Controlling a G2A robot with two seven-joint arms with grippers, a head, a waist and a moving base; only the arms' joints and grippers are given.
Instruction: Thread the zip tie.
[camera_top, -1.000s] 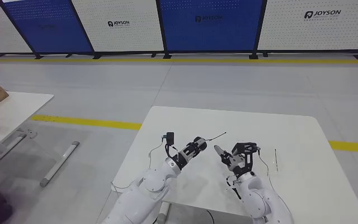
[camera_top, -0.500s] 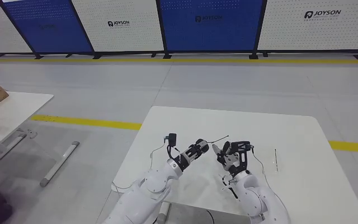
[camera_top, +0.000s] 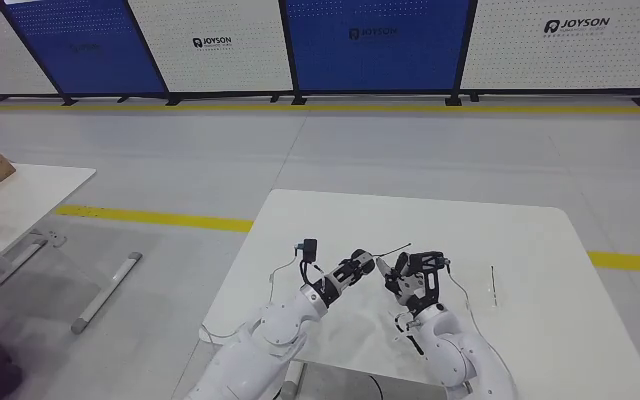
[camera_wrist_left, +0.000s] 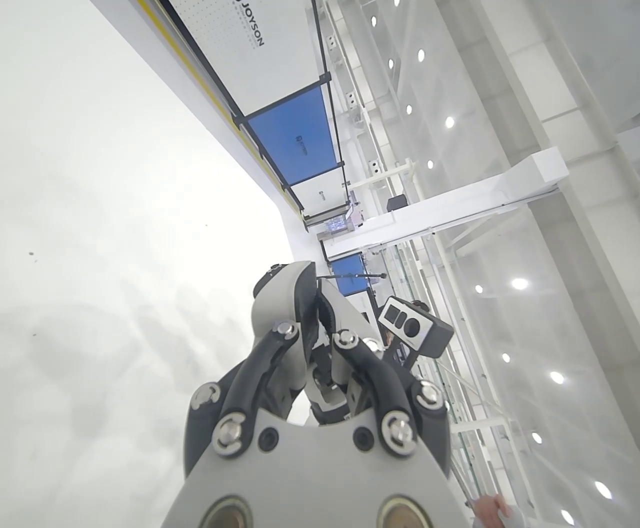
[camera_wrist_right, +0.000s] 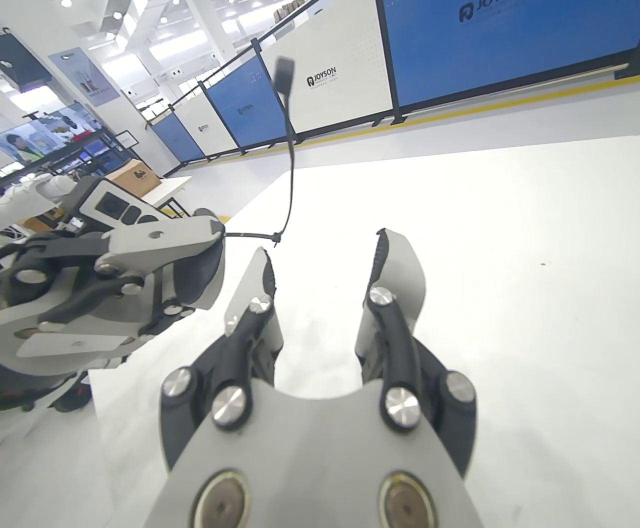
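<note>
The left gripper (camera_wrist_right: 217, 245) pinches the black zip tie (camera_wrist_right: 290, 165) and holds it out, probably so the right gripper (camera_wrist_right: 324, 255), half open and empty, can grasp it

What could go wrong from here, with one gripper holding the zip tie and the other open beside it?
The left gripper pinches the zip tie at one end only; its long free part bends upward and may sway, spoiling alignment. The right gripper stands open close beside the tie; closing off-line might knock it aside.
</note>
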